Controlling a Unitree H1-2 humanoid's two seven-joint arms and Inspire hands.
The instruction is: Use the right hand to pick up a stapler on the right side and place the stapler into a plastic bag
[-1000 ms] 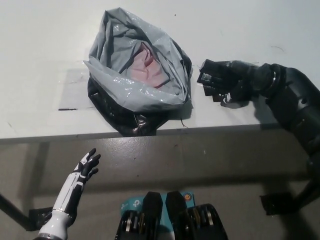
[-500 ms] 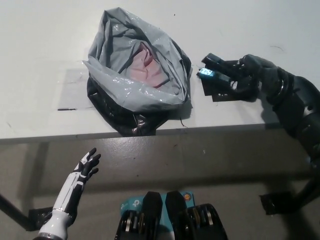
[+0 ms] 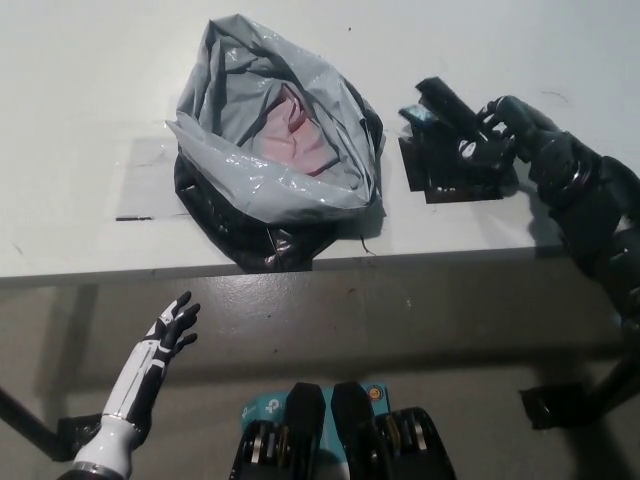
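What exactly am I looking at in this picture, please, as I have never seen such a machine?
You are looking steeply down from a camera on a humanoid robot's head. Its black right hand enters from the right and grips a black stapler over a dark rectangular patch on the white table. Left of that sits a crumpled grey plastic bag, open at the top, with something pinkish inside. The white left hand rests open at the lower left, below the table's edge, holding nothing.
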